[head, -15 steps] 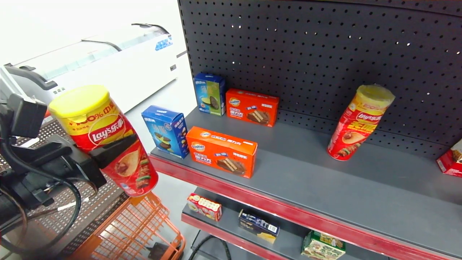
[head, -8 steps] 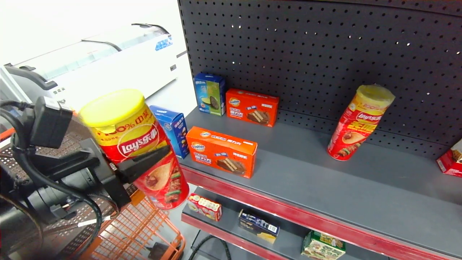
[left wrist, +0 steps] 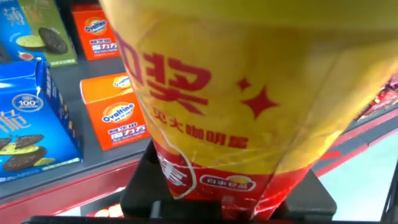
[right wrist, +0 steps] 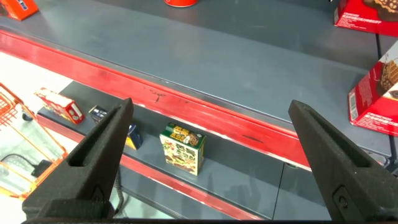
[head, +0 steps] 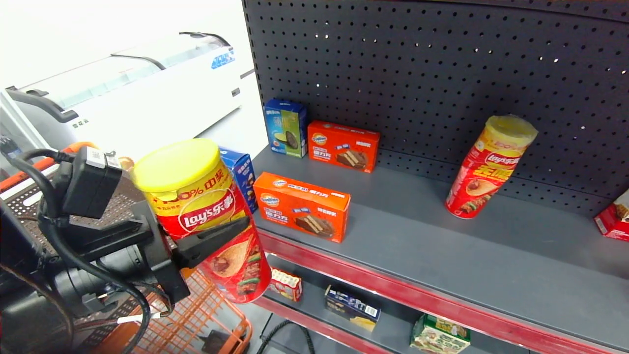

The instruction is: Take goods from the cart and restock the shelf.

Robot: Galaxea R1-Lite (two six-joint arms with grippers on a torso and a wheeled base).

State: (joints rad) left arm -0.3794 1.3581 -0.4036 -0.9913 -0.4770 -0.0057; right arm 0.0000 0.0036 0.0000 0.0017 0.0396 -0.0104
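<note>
Beside grey metal shelf [head: 442,246], yellow-lidded red chip can [head: 206,216] is clamped by left gripper [head: 199,233]; right gripper [right wrist: 211,109] is spread wide.

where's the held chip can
The chip can sits left in the head view, in the left pincer, over the orange cart, near the blue cookie box.

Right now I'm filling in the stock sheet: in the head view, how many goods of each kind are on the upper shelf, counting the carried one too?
Chip cans: 2 (on the shelf, carried)
Blue boxes: 2
Orange boxes: 2
Red box, cut off at the edge: 1
Total: 7
</note>
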